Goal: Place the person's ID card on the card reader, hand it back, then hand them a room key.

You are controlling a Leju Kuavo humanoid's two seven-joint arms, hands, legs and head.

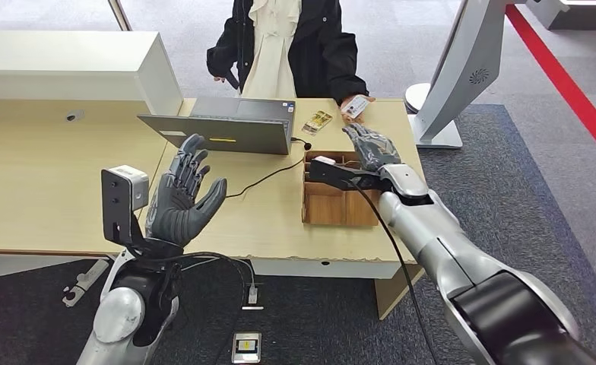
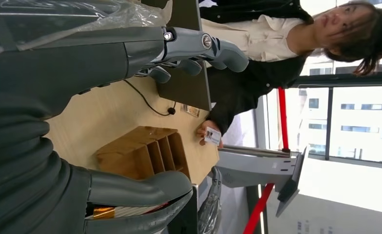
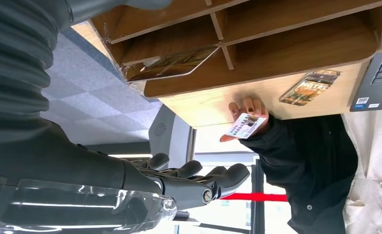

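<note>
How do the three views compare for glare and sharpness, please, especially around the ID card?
Head view: even light, sharp; the ID card is small but distinct. Left wrist view: the windows are blown out to white, and the left hand up close is soft. Right wrist view: the card is readable as a card, though a clear plastic film catches reflections.

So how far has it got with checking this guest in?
Barely started, it seems. The person's hand holds the ID card at the desk's far edge. The right hand reaches toward it, open and empty; the left hand is raised, open. Taking the card, scanning, returning it and giving a room key all remain.
</note>
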